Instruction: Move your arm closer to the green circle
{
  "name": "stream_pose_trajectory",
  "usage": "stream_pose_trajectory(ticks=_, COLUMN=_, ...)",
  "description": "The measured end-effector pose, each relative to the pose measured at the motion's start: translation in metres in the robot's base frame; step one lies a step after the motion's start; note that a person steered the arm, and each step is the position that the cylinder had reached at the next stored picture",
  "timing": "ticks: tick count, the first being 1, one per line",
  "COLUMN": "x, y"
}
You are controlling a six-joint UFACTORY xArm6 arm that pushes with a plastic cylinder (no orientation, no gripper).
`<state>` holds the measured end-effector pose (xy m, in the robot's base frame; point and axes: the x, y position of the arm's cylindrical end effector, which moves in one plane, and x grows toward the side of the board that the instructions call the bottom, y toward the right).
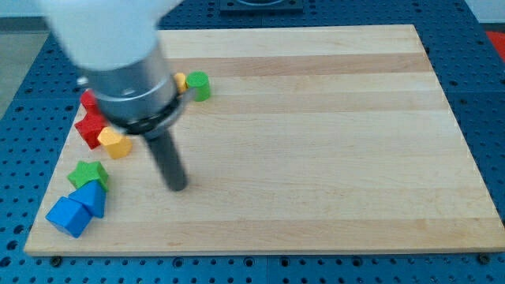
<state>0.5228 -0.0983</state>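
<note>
Wooden bench [316,118] on blue pegboard [489,47]. My tip [178,188] resting on bare wood, well apart from green circle [199,85] at 12 o'clock, beside a partly hidden yellow block [181,80]. At 10 o'clock: yellow block [116,143], red star [91,128], red block [88,100]. At 9 o'clock: green star [87,174]. At 8 o'clock: two blue blocks [93,197] [68,215] touching.

board: wooden top [316,118] sitting flat
left edge: green circle [199,85], red [91,126], yellow [116,143], green star [87,174], blue blocks [77,209] lying clustered
</note>
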Motion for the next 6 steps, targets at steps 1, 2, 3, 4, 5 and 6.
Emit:
stream_pose_trajectory(ticks=1, x=-0.053, y=0.069)
stream_pose_trajectory(ticks=2, x=-0.143, y=0.093)
stream_pose_trajectory(ticks=3, x=-0.215, y=0.093)
stream_pose_trajectory(ticks=4, x=-0.229, y=0.093)
stream_pose_trajectory(ticks=5, x=-0.252, y=0.098)
stream_pose_trajectory(ticks=6, x=-0.279, y=0.095)
